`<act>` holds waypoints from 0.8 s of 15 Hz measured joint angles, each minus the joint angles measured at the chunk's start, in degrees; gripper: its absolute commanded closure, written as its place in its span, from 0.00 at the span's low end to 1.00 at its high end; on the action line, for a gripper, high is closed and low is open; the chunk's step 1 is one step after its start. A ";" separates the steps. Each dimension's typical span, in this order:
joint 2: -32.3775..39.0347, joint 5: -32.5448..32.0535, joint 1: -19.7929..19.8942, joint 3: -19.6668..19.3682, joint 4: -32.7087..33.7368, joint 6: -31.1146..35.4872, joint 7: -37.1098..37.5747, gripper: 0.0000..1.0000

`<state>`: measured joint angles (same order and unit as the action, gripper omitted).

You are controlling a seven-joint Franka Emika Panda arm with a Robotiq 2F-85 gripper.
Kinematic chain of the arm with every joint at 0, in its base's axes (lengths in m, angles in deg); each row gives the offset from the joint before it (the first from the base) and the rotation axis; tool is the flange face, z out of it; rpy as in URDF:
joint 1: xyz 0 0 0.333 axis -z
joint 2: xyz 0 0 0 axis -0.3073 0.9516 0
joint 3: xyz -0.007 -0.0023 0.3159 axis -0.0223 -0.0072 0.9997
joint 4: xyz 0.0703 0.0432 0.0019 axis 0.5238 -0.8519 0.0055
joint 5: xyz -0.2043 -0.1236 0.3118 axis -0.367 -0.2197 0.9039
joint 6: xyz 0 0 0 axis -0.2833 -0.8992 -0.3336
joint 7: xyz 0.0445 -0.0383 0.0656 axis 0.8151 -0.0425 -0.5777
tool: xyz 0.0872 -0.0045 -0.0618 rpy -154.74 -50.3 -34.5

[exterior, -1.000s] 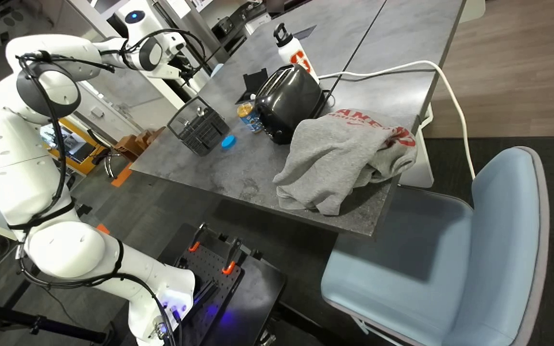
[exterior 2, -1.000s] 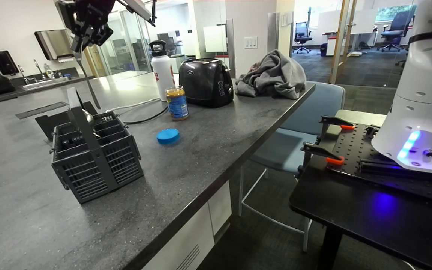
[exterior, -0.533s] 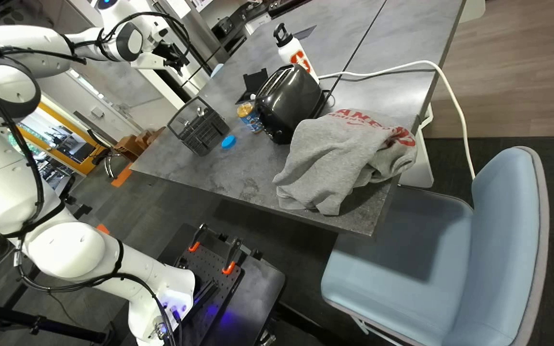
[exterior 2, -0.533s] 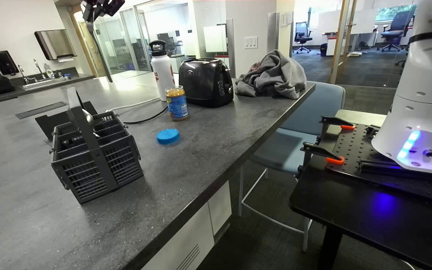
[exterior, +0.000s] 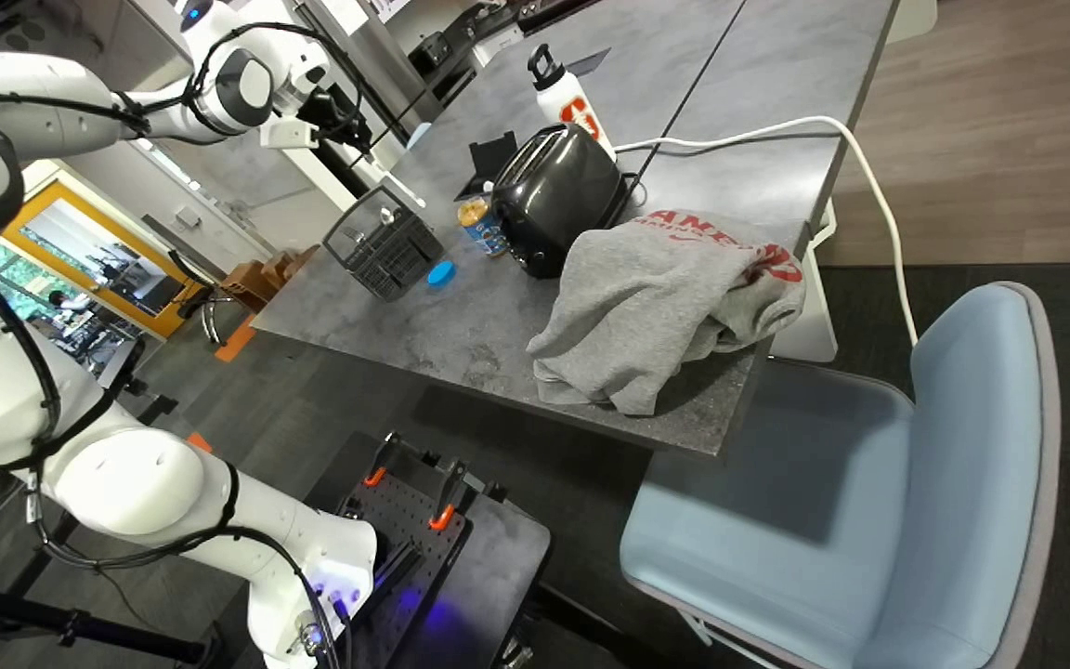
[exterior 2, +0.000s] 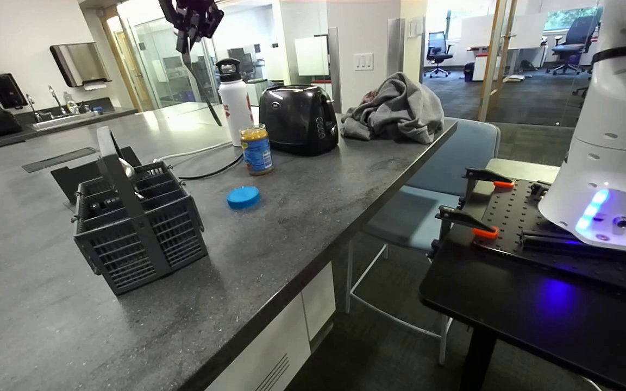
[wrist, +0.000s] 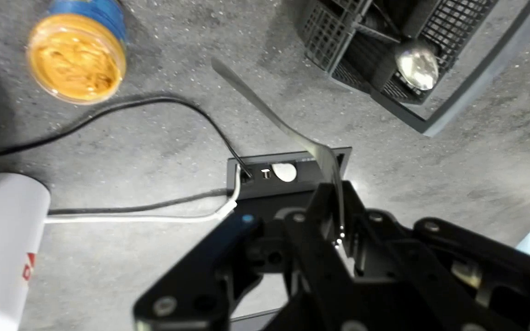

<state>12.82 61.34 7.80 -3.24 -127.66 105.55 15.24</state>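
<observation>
Gripper (exterior 2: 184, 45) has shifted toward three o'clock in an exterior view since the earlier frame, clamping a metal utensil (wrist: 293, 134) near one end, its long axis toward eleven o'clock, jar (wrist: 78, 64) at ten o'clock in the wrist view.

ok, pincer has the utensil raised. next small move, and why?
I'd probably ease the pincer toward the open jar, staying high: it's shut on the metal utensil, whose free end, in the wrist view, shows between the jar and the grey basket, over neither. The jar's mouth is uncovered; a blue lid lies apart on the counter.
</observation>
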 measured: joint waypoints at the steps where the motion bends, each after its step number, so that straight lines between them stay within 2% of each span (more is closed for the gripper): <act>1: -0.38 -1.59 -0.21 -0.31 -1.21 -0.03 1.76 0.98; 8: -3.07 -10.58 -1.23 -1.35 -9.44 -1.13 13.90 0.98; 12: -5.09 -18.43 -1.57 -2.42 -14.82 -1.15 23.65 0.98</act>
<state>7.73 42.91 6.22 -5.65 -142.48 104.40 38.90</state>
